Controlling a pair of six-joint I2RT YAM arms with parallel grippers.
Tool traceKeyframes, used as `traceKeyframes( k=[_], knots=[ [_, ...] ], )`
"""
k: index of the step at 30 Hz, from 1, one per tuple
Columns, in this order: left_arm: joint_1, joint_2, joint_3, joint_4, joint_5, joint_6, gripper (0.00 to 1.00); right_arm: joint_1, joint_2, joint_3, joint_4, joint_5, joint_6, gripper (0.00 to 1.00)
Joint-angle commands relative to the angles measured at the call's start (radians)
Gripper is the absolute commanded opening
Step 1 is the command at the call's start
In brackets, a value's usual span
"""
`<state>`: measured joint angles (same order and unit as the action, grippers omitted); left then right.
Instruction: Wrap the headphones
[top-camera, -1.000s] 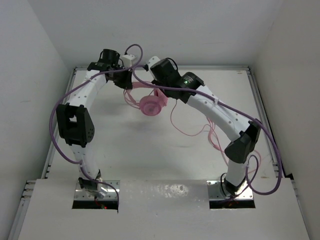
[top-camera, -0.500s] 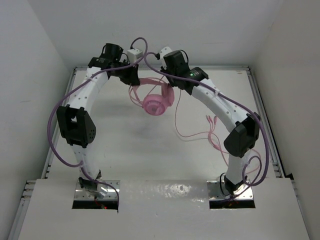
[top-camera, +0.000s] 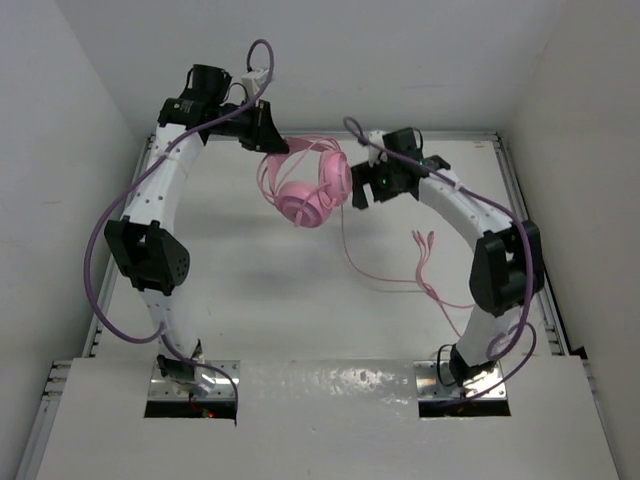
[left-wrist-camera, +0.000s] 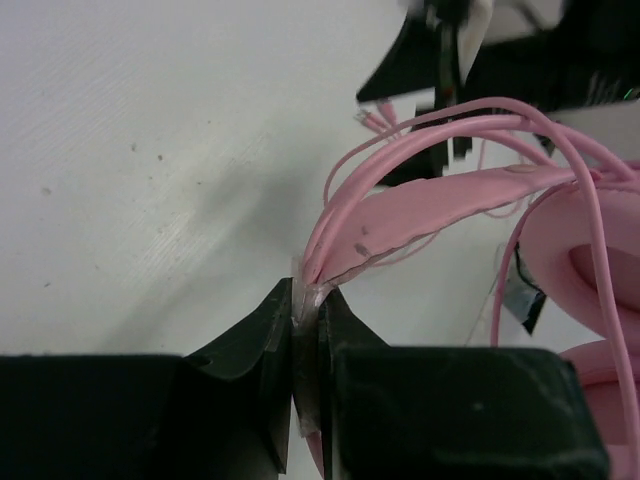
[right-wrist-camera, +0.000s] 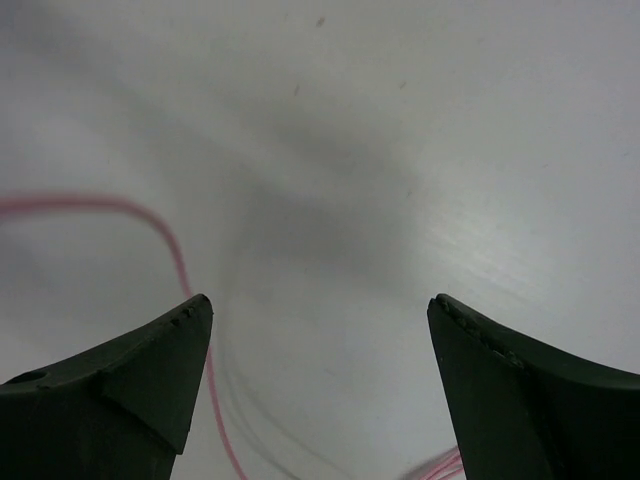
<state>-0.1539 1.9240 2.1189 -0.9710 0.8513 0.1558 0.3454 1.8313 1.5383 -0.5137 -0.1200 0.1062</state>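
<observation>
Left gripper (left-wrist-camera: 305, 300) holds the headphones (top-camera: 305, 198) aloft; right gripper (right-wrist-camera: 318, 305) is free for the cable (top-camera: 385, 278).
My left is clamped on the headband (left-wrist-camera: 440, 205) plus a few cable loops, I judge so the turns can't slip. The headphones hang above the table (top-camera: 250, 300). My right is spread, empty, just beside them. Slack trails to the plugs (top-camera: 425, 240) on the table. The back wall (top-camera: 400, 60) is near; open room is toward my bases.
</observation>
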Motion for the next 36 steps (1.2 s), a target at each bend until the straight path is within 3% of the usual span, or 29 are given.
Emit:
traceKeyframes(
  k=[1,8,11,15,19,20,22,23,25,26,29,32,36],
  knots=[
    [0.049,-0.062,0.047,0.086,0.132,-0.186,0.00,0.023,-0.164,-0.177,0.087,-0.136,-0.113,0.86],
    [0.137,-0.092,0.073,0.329,0.026,-0.392,0.00,-0.005,-0.403,-0.570,0.121,-0.176,-0.263,0.81],
    [0.142,-0.088,0.092,0.394,0.028,-0.476,0.00,-0.003,-0.388,-0.625,0.115,-0.184,-0.234,0.73],
    [0.142,-0.083,0.092,0.439,0.035,-0.522,0.00,0.001,-0.350,-0.649,0.139,-0.167,-0.241,0.75],
    [0.142,-0.085,0.090,0.469,0.040,-0.556,0.00,0.000,-0.285,-0.620,0.178,0.014,-0.192,0.75],
    [0.142,-0.086,0.090,0.474,0.038,-0.559,0.00,0.003,-0.270,-0.613,0.178,0.044,-0.182,0.71],
    [0.145,-0.085,0.092,0.488,0.031,-0.568,0.00,0.001,-0.225,-0.589,0.169,0.078,-0.172,0.53],
    [0.152,-0.086,0.089,0.495,0.031,-0.599,0.00,0.001,-0.193,-0.580,0.146,0.083,-0.165,0.29],
    [0.166,-0.085,0.046,0.560,0.040,-0.694,0.00,0.004,-0.156,-0.551,0.082,0.085,-0.151,0.04],
    [0.203,-0.086,0.023,0.590,0.043,-0.732,0.00,0.010,-0.118,-0.546,0.060,0.101,-0.145,0.00],
    [0.260,-0.086,-0.092,0.709,0.046,-0.889,0.00,0.067,-0.080,-0.552,0.049,0.154,-0.071,0.00],
    [0.284,-0.082,-0.138,0.721,0.014,-0.909,0.00,0.241,-0.107,-0.587,0.130,0.252,-0.046,0.00],
    [0.300,-0.076,-0.168,0.703,-0.058,-0.926,0.00,0.422,-0.133,-0.497,0.182,0.353,0.009,0.00]
  ],
)
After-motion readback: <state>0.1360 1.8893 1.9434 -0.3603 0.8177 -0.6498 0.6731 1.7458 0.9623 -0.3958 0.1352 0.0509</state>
